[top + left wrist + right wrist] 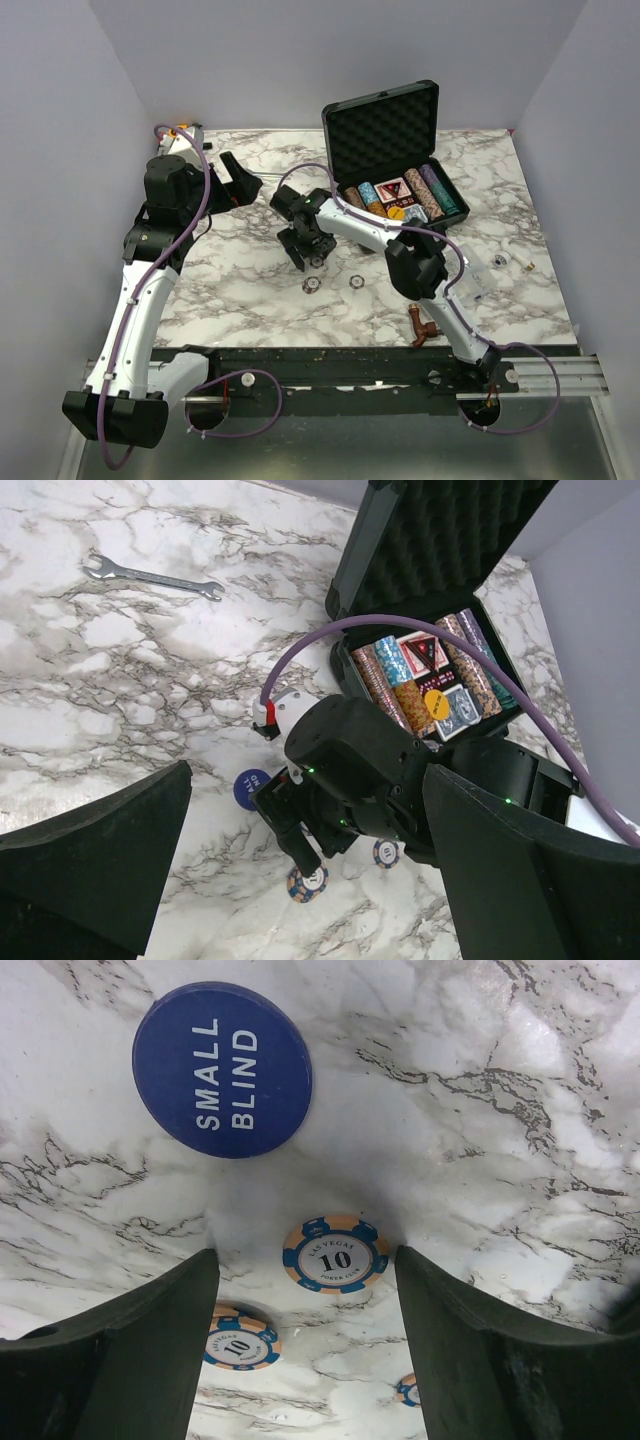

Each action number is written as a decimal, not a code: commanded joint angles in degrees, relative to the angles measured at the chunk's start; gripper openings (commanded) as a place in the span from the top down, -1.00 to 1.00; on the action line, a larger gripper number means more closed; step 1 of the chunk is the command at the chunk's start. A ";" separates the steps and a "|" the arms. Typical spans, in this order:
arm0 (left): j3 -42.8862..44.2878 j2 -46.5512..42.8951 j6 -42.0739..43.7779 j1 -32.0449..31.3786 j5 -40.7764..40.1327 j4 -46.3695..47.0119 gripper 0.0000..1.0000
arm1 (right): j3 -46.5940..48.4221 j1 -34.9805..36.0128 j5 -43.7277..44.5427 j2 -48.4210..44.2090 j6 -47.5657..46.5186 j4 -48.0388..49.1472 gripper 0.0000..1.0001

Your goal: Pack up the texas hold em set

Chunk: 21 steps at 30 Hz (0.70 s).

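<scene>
Black case (pixel 385 125), open, far right, held chip rows (pixel 425 192). Two loose chips (pixel 312 284) lay mid-tabletop (pixel 240 290), beside right tool (pixel 309 261).

Three loose chips (pixel 335 1253), one blue disc (pixel 222 1070), one wrench (pixel 153 577), one case (pixel 385 130).

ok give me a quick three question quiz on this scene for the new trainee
1. True or false: the black foam-lined plastic briefcase is shut.
2. What words are printed on the round blue disc?
3. In the right wrist view, the blue and orange striped poker chip seen between the right fingers shows which number? A) 5 B) 10 C) 100
Key: 1 false, its lid stands open. 2 SMALL BLIND. 3 B.
</scene>
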 commanded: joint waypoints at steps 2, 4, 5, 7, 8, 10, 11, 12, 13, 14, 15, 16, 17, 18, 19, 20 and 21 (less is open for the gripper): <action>1.26 -1.11 -0.19 -0.25 1.47 0.36 -0.97 | 1.79 0.08 0.38 3.85 -1.33 -2.68 -0.44; 1.35 -1.07 -0.19 -0.25 1.49 0.35 -0.97 | 1.77 0.07 1.18 4.52 -1.30 -3.13 -0.37; 1.36 -1.06 -0.19 -0.25 1.54 0.35 -0.97 | 1.70 0.10 1.24 4.77 -1.24 -3.66 -0.34; 1.36 -1.13 -0.19 -0.25 1.51 0.37 -0.97 | 1.36 0.09 0.91 4.94 -1.01 -4.53 -0.28; 1.33 -0.94 -0.19 -0.25 1.52 0.31 -0.97 | 0.29 0.10 0.73 4.50 -1.02 -4.00 -0.23; 1.34 -0.99 -0.19 -0.26 1.51 0.39 -0.97 | -1.71 0.08 0.77 3.80 -0.88 -2.38 -0.03; 1.36 -0.98 -0.26 -0.25 1.58 0.35 -0.97 | -2.15 0.10 0.93 3.74 -0.82 -1.82 0.14; 1.35 -0.97 -0.27 -0.25 1.63 0.37 -0.97 | -2.13 0.11 1.10 3.84 -0.63 -1.67 0.22; 1.31 -0.97 -0.27 -0.25 1.54 0.43 -0.97 | -1.80 0.09 1.41 3.98 -0.35 -1.57 0.27; 1.27 -0.89 -0.27 -0.31 1.51 0.48 -0.97 | -1.46 0.11 1.67 4.09 -0.16 -1.47 0.30; 1.27 -0.89 -0.20 -0.25 1.43 0.48 -0.97 | -0.93 0.13 1.96 4.10 -0.05 -1.39 0.33; 1.15 -0.89 -0.19 -0.26 1.34 0.44 -0.97 | -0.42 0.10 2.09 3.98 -0.02 -1.44 0.36; 1.18 -0.82 -0.19 -0.25 1.25 0.44 -0.97 | 0.23 0.11 2.27 3.59 0.18 -1.39 0.42; 1.08 -0.84 -0.19 -0.25 1.17 0.48 -0.97 | 0.46 0.08 2.46 2.83 0.29 -0.92 0.49; 1.10 -0.79 -0.20 -0.27 1.16 0.44 -0.97 | 0.06 0.08 2.61 1.53 0.42 -0.26 0.53; 1.15 -0.68 -0.19 -0.25 1.16 0.46 -0.97 | -0.48 0.11 2.71 0.20 0.50 0.93 0.57; 1.18 -0.71 -0.19 -0.26 1.16 0.46 -0.97 | -1.45 0.10 2.71 -1.42 0.56 2.15 0.60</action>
